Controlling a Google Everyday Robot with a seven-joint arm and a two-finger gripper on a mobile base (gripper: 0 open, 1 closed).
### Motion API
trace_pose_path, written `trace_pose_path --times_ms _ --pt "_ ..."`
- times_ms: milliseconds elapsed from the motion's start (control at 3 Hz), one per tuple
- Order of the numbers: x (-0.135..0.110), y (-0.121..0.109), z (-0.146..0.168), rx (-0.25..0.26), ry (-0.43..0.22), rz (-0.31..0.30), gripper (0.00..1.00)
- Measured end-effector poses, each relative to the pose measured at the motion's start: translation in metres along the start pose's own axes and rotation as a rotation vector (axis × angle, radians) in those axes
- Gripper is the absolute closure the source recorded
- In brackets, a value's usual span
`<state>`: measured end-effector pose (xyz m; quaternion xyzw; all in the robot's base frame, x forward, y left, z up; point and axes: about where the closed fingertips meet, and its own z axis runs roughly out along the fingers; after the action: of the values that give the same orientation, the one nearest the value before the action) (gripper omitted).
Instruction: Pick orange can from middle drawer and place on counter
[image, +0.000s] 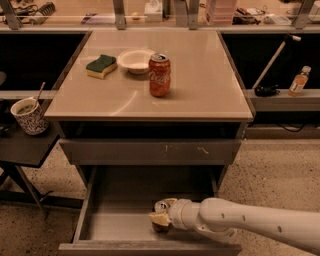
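The picking step is in hand. The middle drawer (120, 215) is pulled open, and the orange can (161, 206) is seen on its floor, apparently upright, near the drawer's front and a little right of its middle. Only the can's silver top and a sliver of its side are shown.

The gripper (163, 212) is held low inside the drawer, right at the can, on the white arm (250, 225) that is reached in past the drawer's front right corner. Whether it is closed on the can cannot be told, since the can is largely hidden by it.

The can is not yet lifted. Next, a firm hold is judged to be needed. A straight lift would then be called for, clear of the drawer's low walls and of the closed front above it. After that the can is to be carried to the table (205, 75) above the drawer and set down apart from the red can (159, 75).
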<state>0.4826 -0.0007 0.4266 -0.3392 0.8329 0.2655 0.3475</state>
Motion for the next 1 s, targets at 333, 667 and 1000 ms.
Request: trace_pose_path --times_ms 333,667,1000 --pt "-0.008 -0.006 -0.013 -0.007 -0.019 -0.010 0.84" --pt "-0.043 -0.031 -0.068 0.031 -0.084 -0.039 1.00" --pt "-0.080 -0.077 -0.180 0.158 -0.147 -0.023 1.00"
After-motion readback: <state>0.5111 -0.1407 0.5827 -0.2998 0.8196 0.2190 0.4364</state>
